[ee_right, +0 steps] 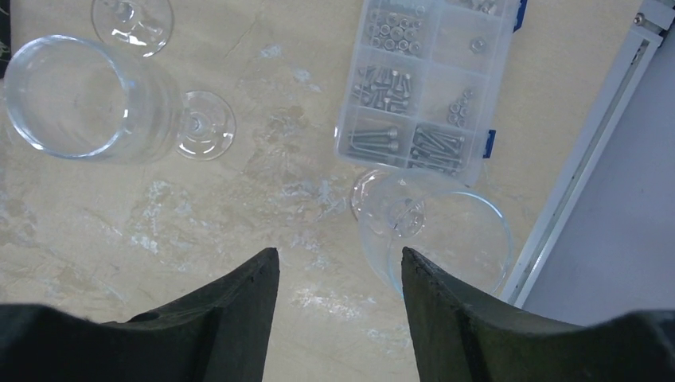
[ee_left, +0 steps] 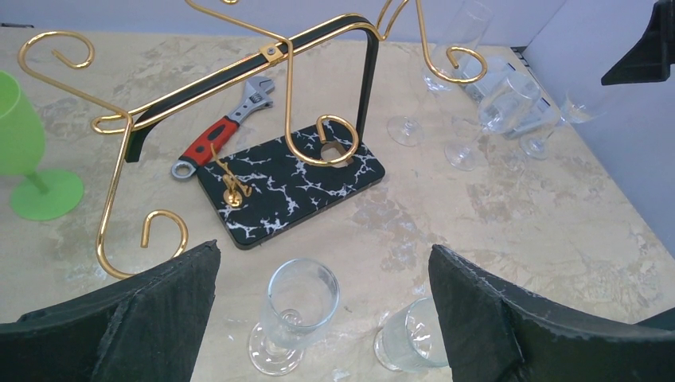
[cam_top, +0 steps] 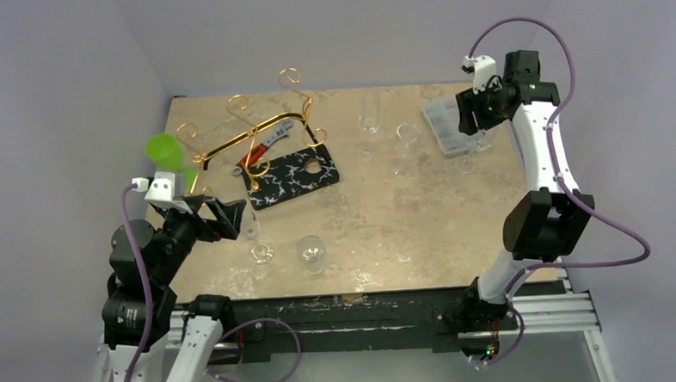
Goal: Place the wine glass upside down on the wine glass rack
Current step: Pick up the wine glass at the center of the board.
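The gold wire wine glass rack (cam_top: pixel 254 130) stands at the back left, its arched bar and scroll loops (ee_left: pixel 271 56) close in the left wrist view. Several clear wine glasses stand upright on the table. One wine glass (ee_right: pixel 470 239) stands by the screw box, just right of my right gripper (ee_right: pixel 338 253), whose jaws are apart over bare table with nothing between them. From above, that right gripper (cam_top: pixel 472 126) hovers over this glass (cam_top: pixel 466 158). My left gripper (ee_left: pixel 325 248) is wide open above a small glass (ee_left: pixel 294 314), with another glass (ee_left: pixel 410 338) at its right finger.
A black white-veined board (cam_top: pixel 291 176) and a red-handled wrench (cam_top: pixel 264 145) lie under the rack. A green plastic goblet (cam_top: pixel 165 151) stands at the far left. A clear screw box (ee_right: pixel 422 79) sits near the table's right edge (ee_right: pixel 589 159). Two more glasses (cam_top: pixel 408 145) stand mid-table.
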`<act>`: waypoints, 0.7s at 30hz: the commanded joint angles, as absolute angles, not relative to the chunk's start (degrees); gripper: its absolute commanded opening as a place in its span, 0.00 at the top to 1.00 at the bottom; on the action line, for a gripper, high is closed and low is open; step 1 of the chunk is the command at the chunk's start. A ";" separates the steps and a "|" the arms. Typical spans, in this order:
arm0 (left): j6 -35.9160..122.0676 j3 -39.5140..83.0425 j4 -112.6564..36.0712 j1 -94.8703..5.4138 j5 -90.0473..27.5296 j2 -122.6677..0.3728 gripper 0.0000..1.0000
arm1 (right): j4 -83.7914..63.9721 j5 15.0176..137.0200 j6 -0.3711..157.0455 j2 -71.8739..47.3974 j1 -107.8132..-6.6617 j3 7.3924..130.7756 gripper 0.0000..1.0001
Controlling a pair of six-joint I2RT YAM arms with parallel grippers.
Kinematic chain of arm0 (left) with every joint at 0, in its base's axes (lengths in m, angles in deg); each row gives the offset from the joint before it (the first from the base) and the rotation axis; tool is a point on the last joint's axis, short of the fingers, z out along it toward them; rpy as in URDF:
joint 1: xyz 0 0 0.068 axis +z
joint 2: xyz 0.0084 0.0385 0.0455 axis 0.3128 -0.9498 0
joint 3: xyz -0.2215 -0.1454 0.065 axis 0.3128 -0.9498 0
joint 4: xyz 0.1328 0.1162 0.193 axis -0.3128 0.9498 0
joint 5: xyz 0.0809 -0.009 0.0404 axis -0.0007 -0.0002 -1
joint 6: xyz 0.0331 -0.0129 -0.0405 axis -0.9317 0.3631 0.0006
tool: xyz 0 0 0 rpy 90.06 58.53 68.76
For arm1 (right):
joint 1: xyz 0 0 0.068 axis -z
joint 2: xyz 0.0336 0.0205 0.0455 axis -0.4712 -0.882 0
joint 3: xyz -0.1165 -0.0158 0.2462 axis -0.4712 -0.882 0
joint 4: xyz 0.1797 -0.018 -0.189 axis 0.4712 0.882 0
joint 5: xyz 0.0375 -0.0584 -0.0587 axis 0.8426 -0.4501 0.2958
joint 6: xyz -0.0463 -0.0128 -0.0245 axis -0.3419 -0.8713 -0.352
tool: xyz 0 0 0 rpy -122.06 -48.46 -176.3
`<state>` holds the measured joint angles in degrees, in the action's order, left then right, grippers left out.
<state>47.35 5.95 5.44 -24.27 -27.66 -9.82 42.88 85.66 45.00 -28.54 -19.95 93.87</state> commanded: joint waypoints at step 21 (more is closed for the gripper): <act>46.70 6.88 3.65 -24.68 -26.71 -9.96 0.00 | 41.70 80.64 49.53 -32.49 -19.85 95.17 0.71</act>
